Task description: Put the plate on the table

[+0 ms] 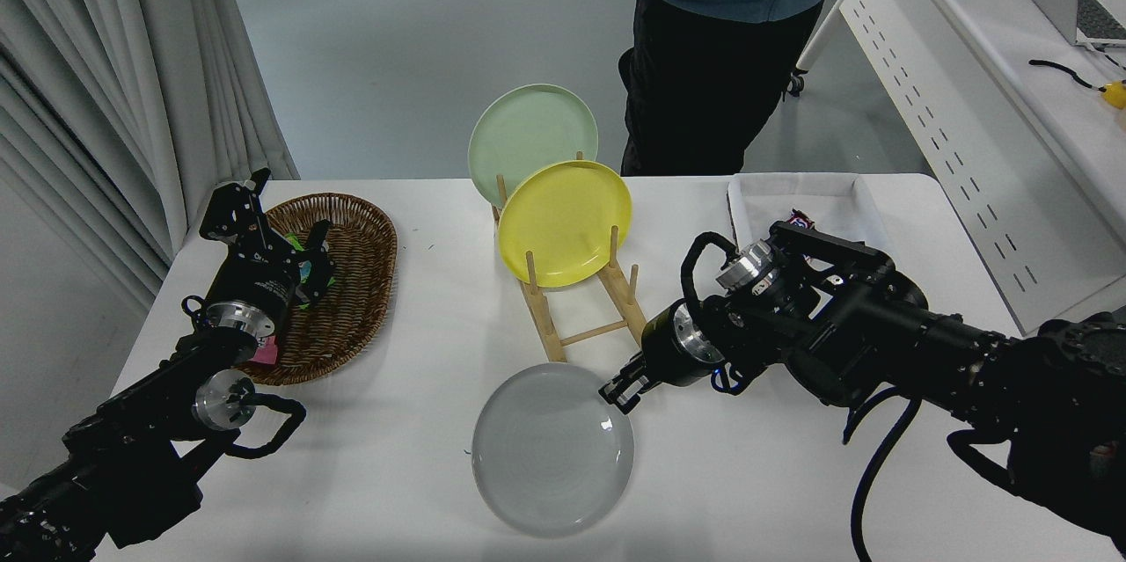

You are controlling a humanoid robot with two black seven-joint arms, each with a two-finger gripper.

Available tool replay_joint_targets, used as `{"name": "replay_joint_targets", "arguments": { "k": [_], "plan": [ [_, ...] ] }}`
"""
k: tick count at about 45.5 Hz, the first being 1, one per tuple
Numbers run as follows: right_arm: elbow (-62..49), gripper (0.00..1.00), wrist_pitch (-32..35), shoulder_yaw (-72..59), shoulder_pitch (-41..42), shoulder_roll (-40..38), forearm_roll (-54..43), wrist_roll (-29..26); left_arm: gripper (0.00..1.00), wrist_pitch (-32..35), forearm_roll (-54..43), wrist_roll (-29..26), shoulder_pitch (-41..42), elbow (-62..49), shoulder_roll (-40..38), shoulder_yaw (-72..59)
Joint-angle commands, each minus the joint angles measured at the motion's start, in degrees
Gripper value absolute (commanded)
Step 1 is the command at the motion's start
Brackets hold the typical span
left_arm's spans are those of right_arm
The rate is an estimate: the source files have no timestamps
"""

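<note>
The white surface (396,474) carries the light-grey plate (552,448) near its front edge, seemingly flat. Your right pincer (623,388) sits at the plate's far-right rim, fingers shut. Open the fingers to let go of the rim before lifting away. The left pincer (299,259) is parked over the wicker basket (361,281).

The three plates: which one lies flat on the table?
The grey plate, at the near edge beside the right gripper. The yellow plate and green plate stand upright in the wooden rack.

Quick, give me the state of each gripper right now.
Left gripper: parked over the wicker basket, holding nothing; open or shut cannot be told.
Right gripper: at the plate's upper right rim; fingers shut.
</note>
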Motion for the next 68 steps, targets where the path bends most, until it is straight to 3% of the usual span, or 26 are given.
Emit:
{"name": "replay_joint_targets", "arguments": {
  "k": [1,28,68],
  "plan": [
    [-1.12,0.0,0.0,1.67,-0.8,0.95,0.26,0.03,1.0,0.0,0.0,0.0,-0.07,0.0,0.0,0.0],
    [-2.0,0.0,0.0,2.2,-5.45,2.53,0.34,0.03,1.0,0.08,0.0,0.0,-0.07,0.0,0.0,0.0],
    [-4.81,0.0,0.0,2.46,-3.61,3.15,-0.53,0.03,1.0,0.08,0.0,0.0,0.02,0.0,0.0,0.0]
  ]
}}
